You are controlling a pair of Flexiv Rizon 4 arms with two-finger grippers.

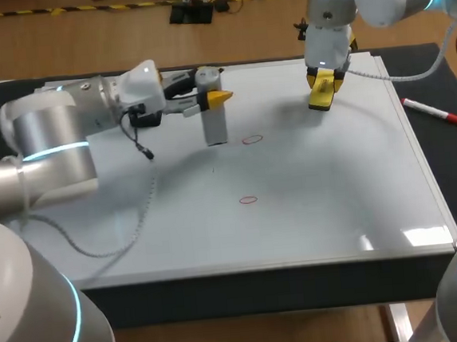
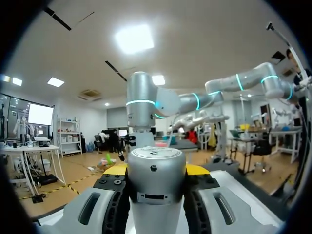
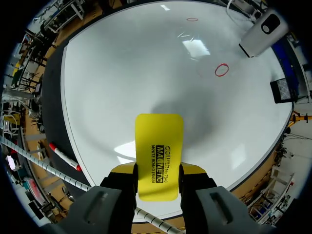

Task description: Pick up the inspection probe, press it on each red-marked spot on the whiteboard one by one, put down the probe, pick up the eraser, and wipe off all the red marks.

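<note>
My left gripper (image 1: 216,98) is shut on the grey cylindrical probe (image 1: 214,120), which stands upright over the whiteboard (image 1: 335,194). The probe's lower end is just left of a red ring mark (image 1: 251,139); I cannot tell if it touches the board. A second red ring (image 1: 249,200) lies nearer the front. In the left wrist view the probe (image 2: 156,180) fills the gap between the fingers of the left gripper (image 2: 156,170). My right gripper (image 1: 322,91) is shut on the yellow eraser (image 1: 320,97) above the board's far right part. In the right wrist view the eraser (image 3: 159,151) sits in the right gripper (image 3: 157,170), clear of the board (image 3: 122,73), with both red rings (image 3: 222,70) (image 3: 192,20) and the probe (image 3: 261,34) ahead.
A red-capped marker pen (image 1: 434,110) lies on the black table right of the board; it also shows beside the board's edge in the right wrist view (image 3: 63,156). A black cable (image 1: 142,146) hangs from my left wrist over the board.
</note>
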